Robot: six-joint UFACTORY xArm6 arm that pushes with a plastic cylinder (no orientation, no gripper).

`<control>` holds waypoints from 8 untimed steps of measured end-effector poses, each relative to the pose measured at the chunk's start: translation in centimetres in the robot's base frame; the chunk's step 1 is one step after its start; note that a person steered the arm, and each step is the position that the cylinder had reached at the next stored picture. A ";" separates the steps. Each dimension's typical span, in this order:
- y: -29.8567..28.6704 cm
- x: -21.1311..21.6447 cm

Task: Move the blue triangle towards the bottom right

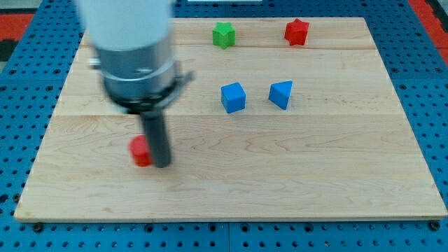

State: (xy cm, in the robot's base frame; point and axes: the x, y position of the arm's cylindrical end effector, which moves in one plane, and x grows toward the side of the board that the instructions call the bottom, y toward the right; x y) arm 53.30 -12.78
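The blue triangle (281,94) lies on the wooden board (280,182), right of centre in the upper half. A blue cube (234,97) sits just to its left. My tip (162,165) is far to the view's left and lower, touching or nearly touching a red block (141,151) on its left side. The rod partly hides that red block, so I cannot make out its shape. The tip is well apart from the blue triangle.
A green star-like block (224,34) and a red star-like block (297,31) sit near the board's top edge. The arm's large grey body (134,56) covers the upper left of the board. Blue pegboard surrounds the board.
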 end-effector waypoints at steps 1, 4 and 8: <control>-1.2 -4.0; -0.4 -7.4; 24.3 -12.7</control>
State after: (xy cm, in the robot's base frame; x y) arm 40.60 11.48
